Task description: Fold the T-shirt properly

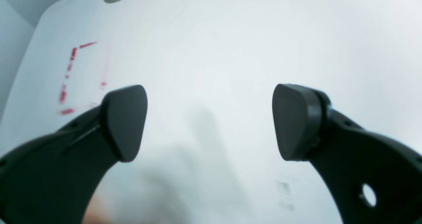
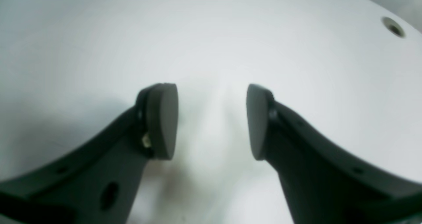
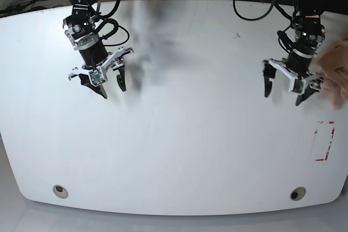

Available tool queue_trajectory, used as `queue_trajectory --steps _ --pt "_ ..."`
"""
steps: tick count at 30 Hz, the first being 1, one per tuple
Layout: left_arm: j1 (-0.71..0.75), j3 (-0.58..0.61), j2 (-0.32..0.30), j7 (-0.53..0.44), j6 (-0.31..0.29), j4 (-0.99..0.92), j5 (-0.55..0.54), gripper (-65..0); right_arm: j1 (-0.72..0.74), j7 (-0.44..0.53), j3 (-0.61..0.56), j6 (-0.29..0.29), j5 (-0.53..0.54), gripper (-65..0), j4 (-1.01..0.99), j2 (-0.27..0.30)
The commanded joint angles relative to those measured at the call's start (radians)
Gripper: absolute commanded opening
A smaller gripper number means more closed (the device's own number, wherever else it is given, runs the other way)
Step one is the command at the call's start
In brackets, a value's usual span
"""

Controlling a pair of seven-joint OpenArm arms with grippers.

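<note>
- The left gripper point(image 3: 284, 86) is held over the white surface point(image 3: 179, 145), its fingers point(image 1: 125, 121) spread wide and empty.
- The right gripper point(image 3: 109, 82) is parted about halfway, with nothing held (bare surface between its fingers point(image 2: 163, 120)).
- A peach blur, perhaps the T-shirt point(image 3: 337, 74), is seen at the right edge, beside the left gripper.
- Red tape marks point(image 3: 324, 140) are seen nearby.

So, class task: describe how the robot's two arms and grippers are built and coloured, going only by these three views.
Both arms are black with silver-grey metal joints and looping black cables. The left gripper and right gripper each have two curved black fingers. Close up, the fingers end in flat, rounded dark-grey pads, and holes pierce the black finger arms.
</note>
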Motion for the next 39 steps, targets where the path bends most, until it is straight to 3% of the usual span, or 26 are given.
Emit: queue_trajectory --steps 1,5,14,18,22,29,34,39 --pt "0.042 0.013 0.058 -0.094 0.077 0.046 0.042 -9.0 -0.030 0.094 0.033 -0.001 0.008 -33.9 0.002 0.004" --pt "0.148 0.015 0.168 -0.143 0.081 0.095 0.080 -9.0 -0.119 0.155 0.084 0.000 0.048 -33.9 0.002 0.003" --pt "0.484 0.012 0.265 -0.150 0.086 0.235 0.077 -9.4 -0.385 0.225 0.095 -0.003 0.333 -34.2 -0.001 0.102" --pt "0.662 0.012 0.271 -0.147 0.086 0.298 0.075 -9.6 -0.503 0.226 0.095 0.000 0.428 -34.2 0.001 0.150" --pt "0.818 0.012 0.291 -0.150 0.086 0.305 0.071 -11.1 -0.629 0.226 0.093 0.002 0.496 -34.2 -0.001 0.161" --pt "1.033 0.015 0.293 -0.149 0.086 0.279 0.060 -12.9 -0.850 0.321 0.082 0.002 0.511 -34.2 -0.010 0.156" --pt "1.040 0.003 0.284 -0.144 0.086 0.167 -0.009 -12.9 -0.923 0.358 -0.011 0.002 0.509 -34.4 -0.111 0.171" --pt "0.972 -0.005 0.282 -0.144 0.086 -0.041 -0.020 -12.9 -0.876 0.415 -0.142 -0.009 0.509 -34.4 -0.334 0.208"
